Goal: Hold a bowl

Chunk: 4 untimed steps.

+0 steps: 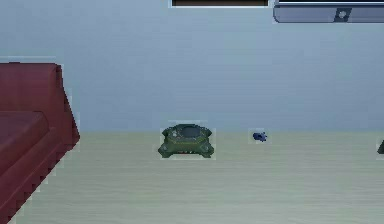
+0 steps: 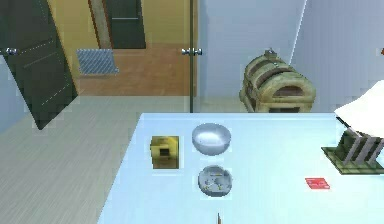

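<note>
Here, a grey bowl [image 2: 211, 138] sits on the pale blue table [image 2: 270, 160], beside a yellow box [image 2: 164, 150]. Cannot tell the gripper's state.

Red sofa [image 1: 30, 125] cut by forward view's left edge; blue speck [image 1: 259, 136], maybe a toy

One bowl [image 2: 211, 138]; one grey dish [image 2: 215, 181]; one yellow box [image 2: 164, 150]; one chest [image 2: 277, 85].
</note>
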Motion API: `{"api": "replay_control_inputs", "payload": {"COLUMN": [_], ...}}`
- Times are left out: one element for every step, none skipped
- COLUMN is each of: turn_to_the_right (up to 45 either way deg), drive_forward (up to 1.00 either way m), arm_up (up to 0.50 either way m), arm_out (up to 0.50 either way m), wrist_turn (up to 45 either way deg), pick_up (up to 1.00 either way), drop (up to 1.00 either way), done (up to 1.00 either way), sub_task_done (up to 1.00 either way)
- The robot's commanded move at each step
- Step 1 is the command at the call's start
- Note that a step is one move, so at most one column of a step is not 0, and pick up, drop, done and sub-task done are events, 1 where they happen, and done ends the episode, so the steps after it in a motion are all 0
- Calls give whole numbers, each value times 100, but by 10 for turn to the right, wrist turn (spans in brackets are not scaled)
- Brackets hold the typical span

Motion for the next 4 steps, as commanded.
{"api": "replay_control_inputs", "payload": {"turn_to_the_right": [0,0,0,0], "drive_forward": [0,0,0,0], "arm_up": [50,38,0,0], "arm_out": [0,0,44,0], "wrist_turn": [0,0,0,450], "pick_up": [0,0,0,0], "drop": [0,0,0,0], "done": [0,0,0,0], "sub_task_done": [0,0,0,0]}}
